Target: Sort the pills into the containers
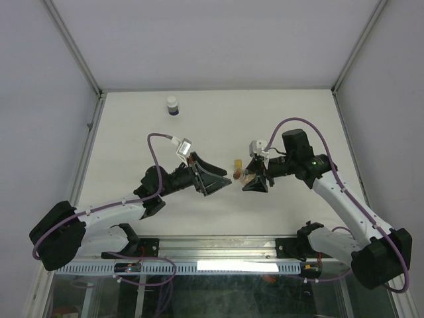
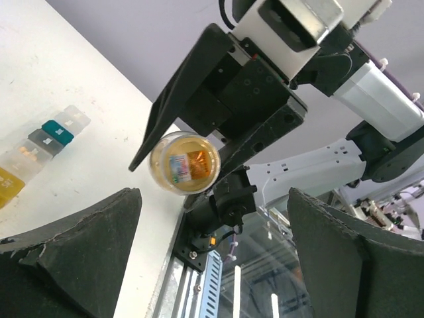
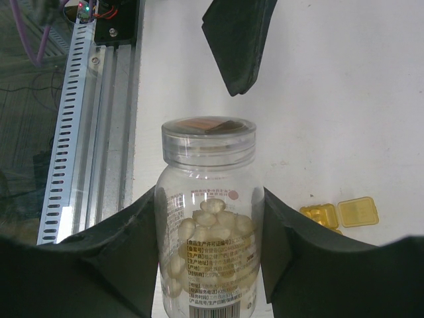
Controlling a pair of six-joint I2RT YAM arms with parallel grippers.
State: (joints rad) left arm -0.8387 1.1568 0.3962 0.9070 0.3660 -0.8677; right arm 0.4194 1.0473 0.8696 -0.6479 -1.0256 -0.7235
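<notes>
Top external view shows the white table (image 1: 132, 132), both arms reaching toward its middle. The left pincer (image 2: 213, 218) gapes wide and empty, facing the right pincer (image 3: 209, 199), which is half-closed on a clear pill bottle (image 3: 209, 278) of pale pills (image 3: 212, 225). The containers (image 2: 40, 147) lie near the table's middle, beside that bottle. A small white-capped bottle (image 1: 172, 106) stands near the far edge.

The white table (image 1: 132, 139) carries 2 things directly: a small bottle (image 1: 172, 106) with a white cap and dark bottom, upright near the far edge towards the left, and the strip of 4 joined containers (image 2: 41, 144), lying flat near the middle, well apart from it. Its compartments run yellow, clear-white, teal, clear. The yellow one's lid looks flipped open, though it shows too small to be sure.
</notes>
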